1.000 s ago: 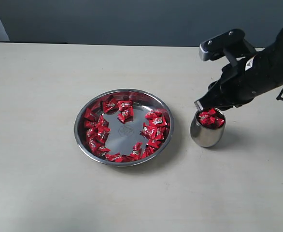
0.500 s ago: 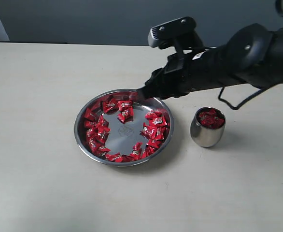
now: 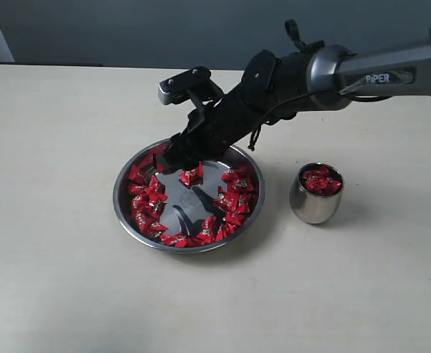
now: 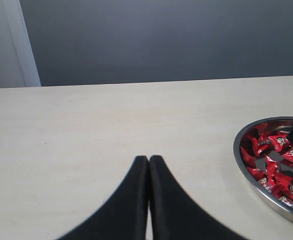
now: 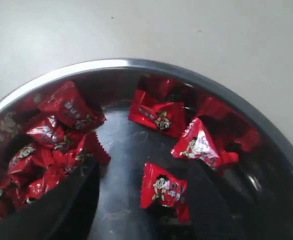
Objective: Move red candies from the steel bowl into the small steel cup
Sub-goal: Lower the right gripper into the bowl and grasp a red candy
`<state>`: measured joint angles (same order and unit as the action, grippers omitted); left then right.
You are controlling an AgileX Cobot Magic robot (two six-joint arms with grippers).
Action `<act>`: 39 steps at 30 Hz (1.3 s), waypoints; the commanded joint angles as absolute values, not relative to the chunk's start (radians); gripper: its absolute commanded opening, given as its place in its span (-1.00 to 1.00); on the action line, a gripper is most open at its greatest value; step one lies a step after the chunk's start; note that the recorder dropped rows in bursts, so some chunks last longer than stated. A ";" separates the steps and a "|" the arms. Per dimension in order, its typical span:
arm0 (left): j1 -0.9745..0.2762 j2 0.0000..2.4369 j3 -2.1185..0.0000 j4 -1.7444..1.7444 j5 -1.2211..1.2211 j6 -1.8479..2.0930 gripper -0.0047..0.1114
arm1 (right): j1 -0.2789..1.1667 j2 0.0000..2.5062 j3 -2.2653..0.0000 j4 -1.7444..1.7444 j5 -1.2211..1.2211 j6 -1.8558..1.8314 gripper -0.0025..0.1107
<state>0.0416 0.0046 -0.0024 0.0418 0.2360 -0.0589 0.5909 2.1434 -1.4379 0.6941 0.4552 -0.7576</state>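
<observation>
R pincer (image 3: 165, 163) over bowl (image 3: 189, 251); cup (image 3: 315, 202) beside.

Exterior high, angled down; left wrist low, level; right wrist close; all share steel bowl (image 3: 117, 198)

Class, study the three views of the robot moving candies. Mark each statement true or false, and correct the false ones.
1. The small steel cup has red candies in it. True.
2. The right gripper is over the steel bowl, jaws apart. True.
3. The steel bowl is empty. False: many red candies lie in it, mostly round its edge.
4. The left gripper holds a candy. False: it is shut on nothing, above the table.
5. The small steel cup stands inside the steel bowl. False: it stands beside the bowl on the table, not touching it.
</observation>
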 commanded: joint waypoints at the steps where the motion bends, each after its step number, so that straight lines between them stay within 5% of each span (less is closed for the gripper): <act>1: 0.036 0.000 0.000 0.043 0.232 -0.061 -0.91 | 0.593 2.163 -1.460 0.680 0.490 -0.758 -0.03; 10: 0.036 0.000 0.000 0.043 0.232 -0.061 -0.91 | 0.593 2.226 -1.460 0.682 0.476 -0.758 -0.09; 17: 0.036 0.000 0.000 0.043 0.232 -0.061 -0.91 | 0.593 2.226 -1.462 0.682 0.487 -0.758 -0.97; 29: 0.036 0.000 0.000 0.043 0.232 -0.061 -0.91 | 0.593 2.080 -1.462 0.600 0.607 -0.747 -0.97; 39: 0.036 0.000 0.000 0.043 0.232 -0.061 -0.91 | 0.495 1.816 -1.365 0.240 0.740 -0.362 -0.97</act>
